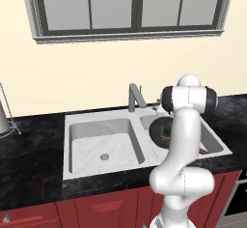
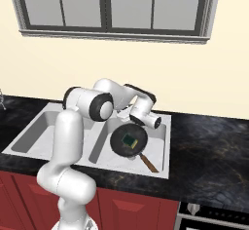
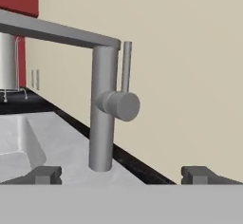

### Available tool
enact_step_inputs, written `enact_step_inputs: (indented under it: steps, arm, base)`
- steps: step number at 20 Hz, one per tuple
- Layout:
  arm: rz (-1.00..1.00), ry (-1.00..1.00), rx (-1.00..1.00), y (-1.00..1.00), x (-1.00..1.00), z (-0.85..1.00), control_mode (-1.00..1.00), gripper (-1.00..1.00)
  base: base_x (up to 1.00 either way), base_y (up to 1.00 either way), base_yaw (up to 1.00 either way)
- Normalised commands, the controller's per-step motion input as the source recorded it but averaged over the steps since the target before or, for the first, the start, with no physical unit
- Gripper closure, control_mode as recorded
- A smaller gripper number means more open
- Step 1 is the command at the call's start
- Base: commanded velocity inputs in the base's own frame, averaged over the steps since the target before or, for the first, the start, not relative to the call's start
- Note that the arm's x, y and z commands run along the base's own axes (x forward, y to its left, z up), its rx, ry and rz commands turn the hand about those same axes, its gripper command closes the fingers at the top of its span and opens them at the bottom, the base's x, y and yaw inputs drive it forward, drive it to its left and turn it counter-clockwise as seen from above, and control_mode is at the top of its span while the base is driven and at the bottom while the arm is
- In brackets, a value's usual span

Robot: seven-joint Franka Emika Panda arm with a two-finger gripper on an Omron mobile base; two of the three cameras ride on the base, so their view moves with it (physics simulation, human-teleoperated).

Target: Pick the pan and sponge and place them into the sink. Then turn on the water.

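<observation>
Black countertop surrounds the sink [image 2: 158, 162]. Straight ahead of the released claw [image 3: 122, 174] (fingers spread wide) stands the faucet [image 3: 102, 118]; in the right basin the pan [image 2: 127, 141] holds the sponge [image 2: 128, 140]

Left base view: camera behind and left of the arm [image 1: 185, 140], raised, looking forward and down at the sink [image 1: 99, 125], with the wall and window [image 1: 130, 7] beyond. Left basin is open to view; the arm covers much of the right basin.

Right base view: camera behind and right of the arm [image 2: 68, 146], same downward look. Right basin, with the pan [image 2: 128, 141], is plain here; more counter [image 2: 209, 151] shows to the right.

Both base views share sink, wall, window and arm.

Hand view: low and close, level along the sink's far rim, facing the faucet [image 3: 102, 114] side-on, wall to the right.
</observation>
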Motion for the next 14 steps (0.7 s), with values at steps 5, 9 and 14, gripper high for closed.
enact_step_inputs:
  steps: [5,9,14]
  arm:
    - [0.0,0.0,0.07,0.19,0.32,0.04,-1.0,-1.0]
    - [0.0,0.0,0.07,0.2,0.25,0.03,-1.0,-1.0]
    - [0.0,0.0,0.06,0.18,0.19,0.01,-1.0,-1.0]
  base:
    - [0.0,0.0,0.0]
    - [0.0,0.0,0.0]
    - [0.0,0.0,0.0]
